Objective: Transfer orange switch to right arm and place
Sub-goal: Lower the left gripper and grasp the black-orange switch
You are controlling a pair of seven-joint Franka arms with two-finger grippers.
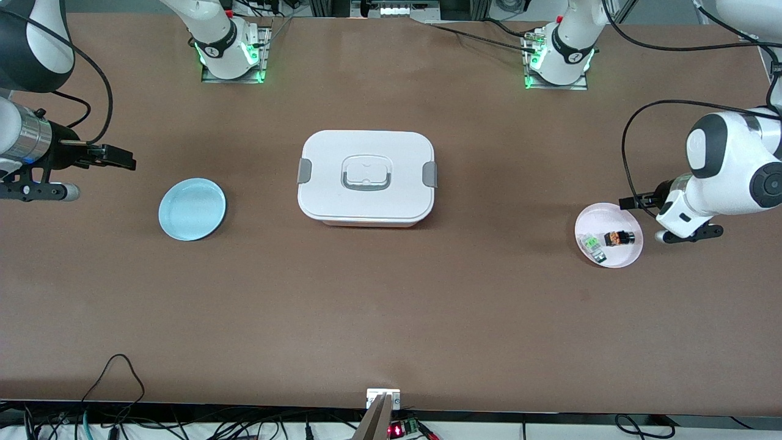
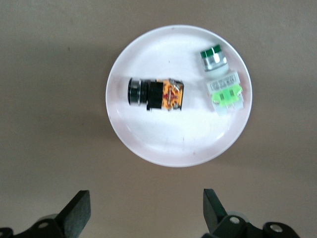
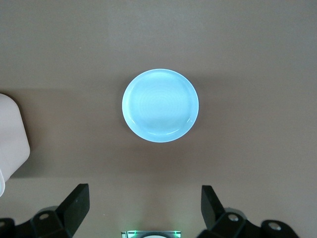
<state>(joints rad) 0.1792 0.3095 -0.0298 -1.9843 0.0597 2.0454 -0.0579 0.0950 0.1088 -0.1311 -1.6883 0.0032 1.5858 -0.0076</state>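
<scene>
The tiny black-and-orange switch [image 2: 157, 94] lies on the round pink plate [image 1: 629, 256] near the left arm's table edge, beside a green-and-clear component [image 2: 224, 89]. The wrist views show both grippers, left [image 2: 146, 210] and right [image 3: 144, 206], spread wide, empty, the latter above the pale blue dish [image 3: 160, 105].

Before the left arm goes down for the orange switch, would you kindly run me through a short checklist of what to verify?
1. Orange switch lies on the pink plate, nothing covering it: ok.
2. Left gripper is open and holds nothing: ok.
3. Green switch lies beside the orange one, apart from it, though close enough to mind: ok.
4. Left gripper is centred over the orange switch: not ok, it is off to the plate's edge.
5. Right gripper is open, waiting near the blue plate: ok.
6. Blue plate has nothing on it: ok.
</scene>
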